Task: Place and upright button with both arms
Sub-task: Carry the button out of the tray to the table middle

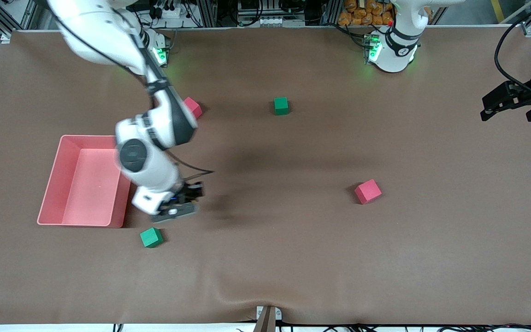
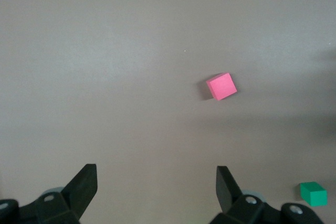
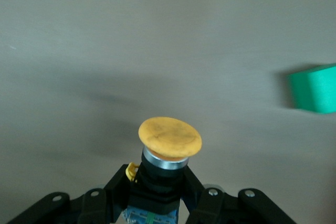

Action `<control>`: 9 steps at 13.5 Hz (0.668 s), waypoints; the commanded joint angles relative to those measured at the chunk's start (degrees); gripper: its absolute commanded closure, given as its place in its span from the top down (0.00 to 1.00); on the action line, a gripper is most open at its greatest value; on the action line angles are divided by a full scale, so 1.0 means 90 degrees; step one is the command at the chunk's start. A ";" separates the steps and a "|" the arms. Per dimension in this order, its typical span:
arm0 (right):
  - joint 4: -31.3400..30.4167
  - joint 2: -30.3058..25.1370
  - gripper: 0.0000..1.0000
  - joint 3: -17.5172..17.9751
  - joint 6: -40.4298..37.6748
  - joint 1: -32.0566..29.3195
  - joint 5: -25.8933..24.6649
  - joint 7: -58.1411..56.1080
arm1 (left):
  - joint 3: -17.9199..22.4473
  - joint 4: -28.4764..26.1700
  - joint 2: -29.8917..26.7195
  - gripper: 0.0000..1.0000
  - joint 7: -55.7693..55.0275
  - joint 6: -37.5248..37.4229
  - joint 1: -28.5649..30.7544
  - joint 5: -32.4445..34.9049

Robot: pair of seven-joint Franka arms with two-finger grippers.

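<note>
The button [image 3: 169,139], with a round orange cap on a black body, is clamped by that body between the fingers of my right gripper [image 3: 157,188], cap pointing away from the wrist. In the front view the right gripper [image 1: 190,196] hangs low over the table beside the pink tray, just above a green cube [image 1: 151,237]. The button is hard to make out there. My left gripper [image 1: 507,110] waits at the left arm's end of the table. It stands open [image 2: 156,187] with nothing between its fingers.
A pink tray [image 1: 53,184] lies toward the right arm's end. A red cube [image 1: 368,191] sits mid-table and shows in the left wrist view [image 2: 221,86]. Another red cube [image 1: 193,107] and a green cube [image 1: 281,105] lie nearer the bases.
</note>
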 commanded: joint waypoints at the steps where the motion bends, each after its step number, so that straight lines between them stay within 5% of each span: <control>1: 0.0434 0.0528 0.00 -0.0107 0.0552 0.0755 0.0047 0.1325 | 0.0004 0.0086 -0.0008 1.00 0.0119 -0.0036 0.0006 -0.0043; 4: 0.0599 0.1064 0.00 -0.0116 0.1392 0.1439 0.0027 0.2440 | 0.0004 0.0086 -0.0008 1.00 0.0139 -0.0036 -0.0004 -0.0043; 9: 0.1508 0.1915 0.00 -0.0165 0.1434 0.2154 -0.0051 0.3371 | 0.0004 0.0077 -0.0008 1.00 0.0168 -0.0036 0.0016 -0.0151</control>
